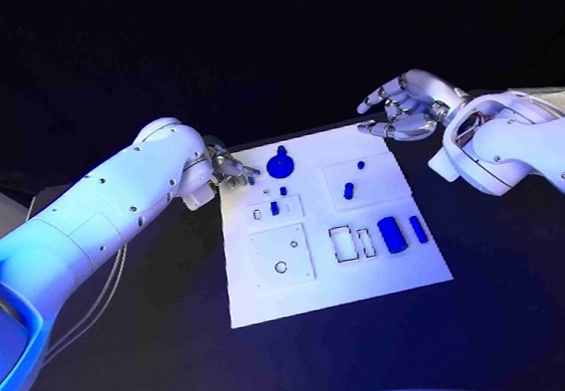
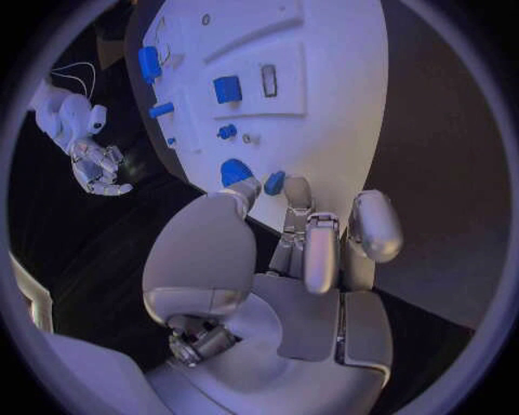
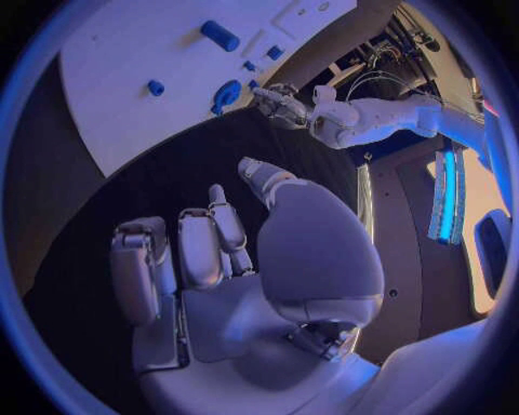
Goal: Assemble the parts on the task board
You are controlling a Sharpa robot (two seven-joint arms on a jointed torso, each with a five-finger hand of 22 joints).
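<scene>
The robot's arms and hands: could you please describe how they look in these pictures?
Both arms have smooth white rounded shells dotted with small dark screw holes. The left hand and right hand are silver metal with pale padded fingers and exposed mechanical joints; each wide palm is smooth and pale.

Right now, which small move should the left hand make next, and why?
Probably reach a little further in and close its fingers on the small blue block. The left hand is at the far left corner of the task board, its fingertips right beside that part but apparently not holding it. The right hand is over the black table, holding nothing.
</scene>
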